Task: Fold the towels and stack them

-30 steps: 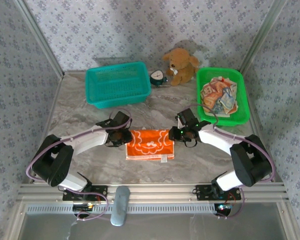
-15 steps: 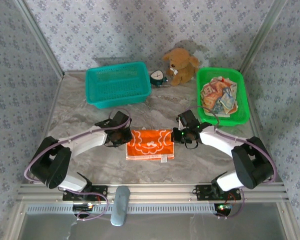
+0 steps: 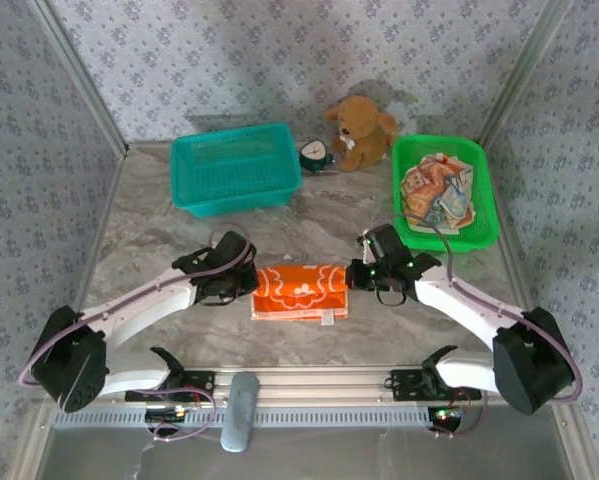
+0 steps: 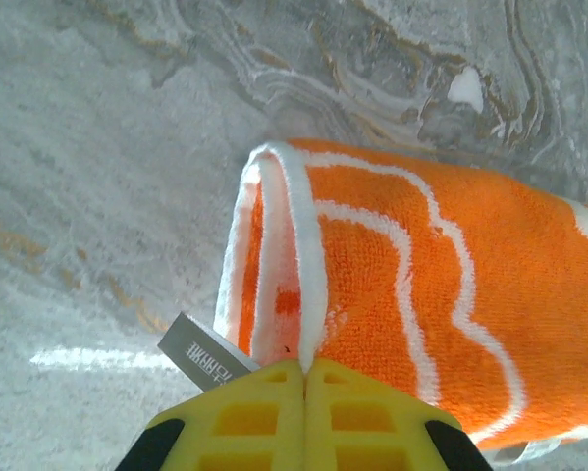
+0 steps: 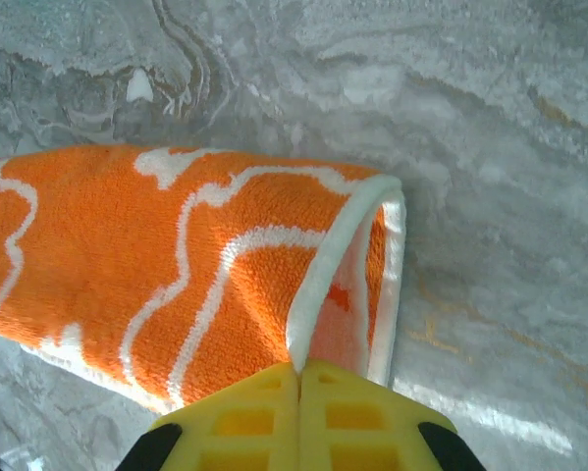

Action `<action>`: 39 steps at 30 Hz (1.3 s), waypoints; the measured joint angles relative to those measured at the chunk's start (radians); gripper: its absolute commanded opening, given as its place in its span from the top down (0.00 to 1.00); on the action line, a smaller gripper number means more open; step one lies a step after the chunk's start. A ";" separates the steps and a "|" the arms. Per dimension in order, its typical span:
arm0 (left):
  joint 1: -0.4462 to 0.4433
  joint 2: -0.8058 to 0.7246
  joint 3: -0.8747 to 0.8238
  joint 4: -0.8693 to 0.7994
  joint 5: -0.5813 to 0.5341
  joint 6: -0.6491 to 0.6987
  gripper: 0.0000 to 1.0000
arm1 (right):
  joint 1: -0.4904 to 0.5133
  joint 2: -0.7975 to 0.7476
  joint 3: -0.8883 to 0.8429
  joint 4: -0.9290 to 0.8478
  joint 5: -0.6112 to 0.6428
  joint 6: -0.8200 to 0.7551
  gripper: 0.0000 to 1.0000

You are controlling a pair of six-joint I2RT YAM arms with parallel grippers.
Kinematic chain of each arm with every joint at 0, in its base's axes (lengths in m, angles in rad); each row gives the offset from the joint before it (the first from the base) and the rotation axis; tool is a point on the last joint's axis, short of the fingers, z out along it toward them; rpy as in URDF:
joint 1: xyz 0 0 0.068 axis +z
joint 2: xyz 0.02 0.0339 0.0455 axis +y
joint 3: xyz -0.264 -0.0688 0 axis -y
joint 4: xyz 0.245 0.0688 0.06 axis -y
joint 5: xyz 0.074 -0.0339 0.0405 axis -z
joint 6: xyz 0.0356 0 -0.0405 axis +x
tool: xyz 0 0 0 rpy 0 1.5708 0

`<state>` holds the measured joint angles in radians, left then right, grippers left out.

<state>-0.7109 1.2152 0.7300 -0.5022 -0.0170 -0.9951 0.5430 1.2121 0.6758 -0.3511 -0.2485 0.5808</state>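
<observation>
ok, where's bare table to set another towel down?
Bare table between the teal basket and the orange towel, and the strip from towel to near rail. Crowded: towel's ends, pinched by the left gripper and right gripper; table's back edge by the plush toy.

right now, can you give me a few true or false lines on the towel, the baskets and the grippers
1. The left gripper and the right gripper are each shut on an end of the orange towel. True.
2. The green basket holds more towels. True.
3. The orange towel lies in the green basket. False: it lies on the table, between the grippers.
4. The toy sits in the green basket. False: it sits on the table, left of that basket.
</observation>
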 measured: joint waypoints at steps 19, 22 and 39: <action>-0.116 -0.034 -0.150 0.039 -0.021 -0.112 1.00 | 0.115 -0.090 -0.183 0.032 0.029 0.104 1.00; -0.122 -0.024 -0.167 0.053 -0.021 -0.122 0.95 | 0.124 -0.079 -0.200 0.052 0.032 0.109 0.84; -0.044 -0.038 -0.056 0.000 -0.055 -0.030 0.44 | 0.133 -0.095 -0.087 -0.018 0.111 0.087 0.63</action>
<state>-0.7547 1.1774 0.6743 -0.5026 -0.0719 -1.0252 0.6758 1.1175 0.5884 -0.3691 -0.1375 0.6674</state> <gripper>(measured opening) 0.559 0.379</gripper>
